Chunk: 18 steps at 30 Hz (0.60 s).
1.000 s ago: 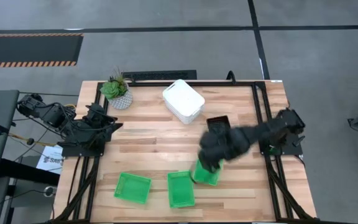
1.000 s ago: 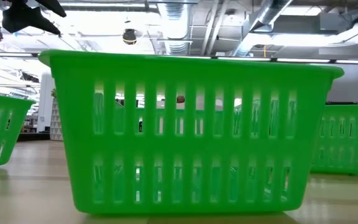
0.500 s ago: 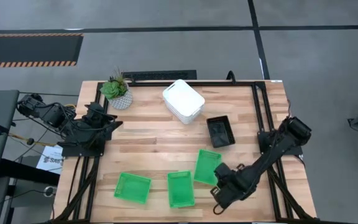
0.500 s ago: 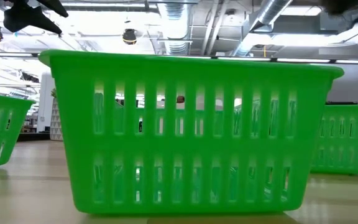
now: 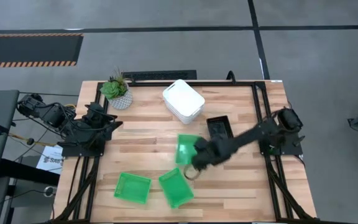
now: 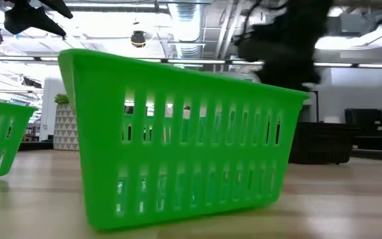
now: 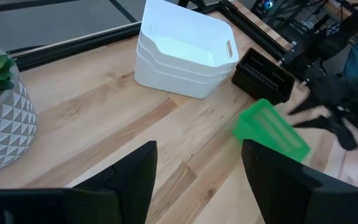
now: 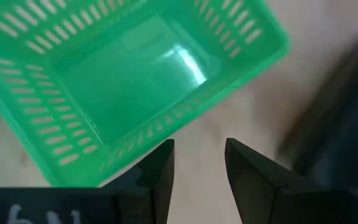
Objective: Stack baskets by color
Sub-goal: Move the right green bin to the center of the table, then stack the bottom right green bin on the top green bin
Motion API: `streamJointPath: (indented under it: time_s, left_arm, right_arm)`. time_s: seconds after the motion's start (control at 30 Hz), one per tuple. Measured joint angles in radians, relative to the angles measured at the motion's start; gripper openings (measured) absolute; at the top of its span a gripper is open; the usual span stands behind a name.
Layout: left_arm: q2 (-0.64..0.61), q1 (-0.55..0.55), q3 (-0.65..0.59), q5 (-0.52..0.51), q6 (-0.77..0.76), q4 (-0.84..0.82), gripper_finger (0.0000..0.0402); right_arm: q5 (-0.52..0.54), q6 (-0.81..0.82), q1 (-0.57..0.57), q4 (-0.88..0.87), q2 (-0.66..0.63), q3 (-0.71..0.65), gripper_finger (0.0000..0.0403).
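Three green baskets: left one [image 5: 133,188] flat near the front edge; middle one [image 5: 176,187] just beside it, skewed; third [image 5: 186,149] tilted at table centre.
Contents: all three look empty.
Third basket's axis: long side runs roughly front to back.
White baskets [image 5: 183,100]: nested stack at the back, beside the potted plant [image 5: 117,91].
Black basket [image 5: 219,128]: right of centre.
Right gripper [image 5: 194,163]: fingers apart, beside the tilted basket; whether it holds the rim, cannot tell.
Left gripper [image 7: 199,180]: fingers apart, parked at the left edge.
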Motion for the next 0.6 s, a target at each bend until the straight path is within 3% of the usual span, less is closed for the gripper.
streamJointPath:
  time_s: [0.13,0.27,0.47,0.6]
  left_arm:
    - [0.0,0.0,0.0,0.0,0.0,0.0,0.0224]
    - [0.0,0.0,0.0,0.0,0.0,0.0,0.0224]
    - [0.0,0.0,0.0,0.007,0.0,0.0,0.0224]
    - [0.0,0.0,0.0,0.008,0.019,0.0,0.0224]
  right_arm:
    - [0.025,-0.19,-0.129,0.072,0.0,0.0,0.0163]
    - [0.002,-0.234,-0.202,0.105,-0.008,0.001,0.0163]
    - [-0.198,-0.107,-0.138,0.291,-0.013,0.016,0.0163]
    - [-0.211,-0.021,-0.054,0.425,-0.003,0.018,0.0163]
